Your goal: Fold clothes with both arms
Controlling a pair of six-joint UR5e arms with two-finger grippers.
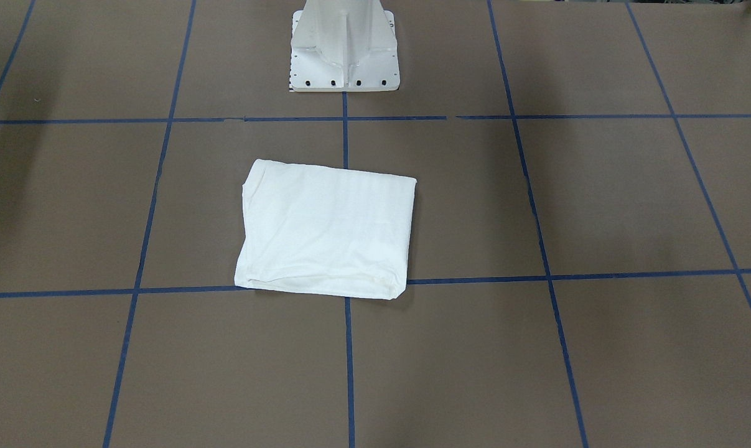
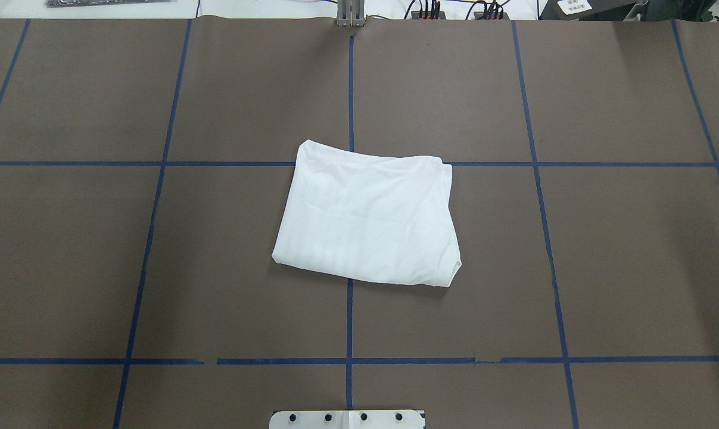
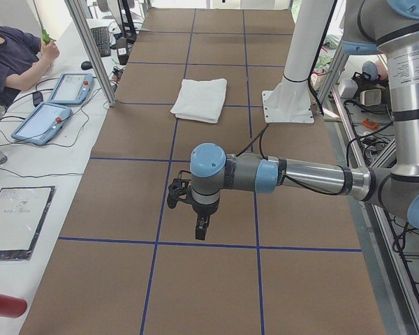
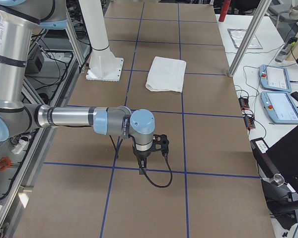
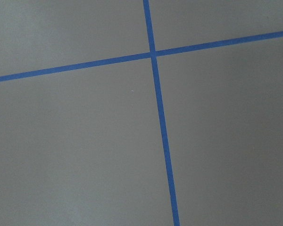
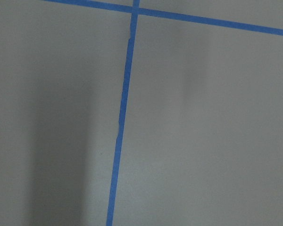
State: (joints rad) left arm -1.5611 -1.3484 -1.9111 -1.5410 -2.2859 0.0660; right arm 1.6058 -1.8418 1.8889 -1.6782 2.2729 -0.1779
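The clothes [image 1: 325, 230] lie as one white shirt folded into a flat, roughly square packet mid-table, in front of the pedestal, also seen from overhead [image 2: 365, 217] and from both ends [image 3: 200, 99] [image 4: 165, 73]. No print or collar shows. My left gripper [image 3: 201, 227] hangs pointing down over bare table, far from the clothes, near the table's left end. My right gripper [image 4: 140, 166] hangs the same way near the right end. Both appear only in the side views, so I cannot tell whether they are open or shut. Both wrist views show only brown table with blue tape lines.
The white pedestal base [image 1: 344, 68] stands behind the clothes. Blue tape lines [image 2: 350, 89] grid the brown table. Beside the table, a seated person [image 3: 10, 59], teach pendants [image 3: 42, 122] [image 4: 280, 106] and metal posts [image 3: 91, 49] [image 4: 248, 39] line the operators' side.
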